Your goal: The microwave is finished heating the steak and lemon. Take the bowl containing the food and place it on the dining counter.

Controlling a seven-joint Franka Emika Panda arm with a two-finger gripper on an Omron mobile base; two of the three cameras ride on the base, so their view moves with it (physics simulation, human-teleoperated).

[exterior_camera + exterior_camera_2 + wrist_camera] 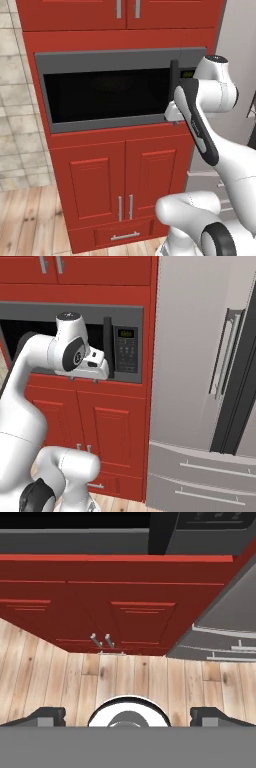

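Microwave [107, 92] door shut; bowl presumably behind its dark glass, not discernible; gripper [102, 370] beside the black handle [107, 346], jaws spread wide, grasping nothing. Judgement: the handle is rigid, best taken mid-length; the bowl likely light, hard, slippery; grip its rim, keep level.

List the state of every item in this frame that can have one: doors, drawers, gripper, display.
microwave: door shut, handle not gripped
microwave display: lit, digits unreadable
gripper: open, holding nothing, close beside the handle
upper cabinets: doors shut
lower cabinets: doors shut
bottom drawer: shut
fridge: doors shut
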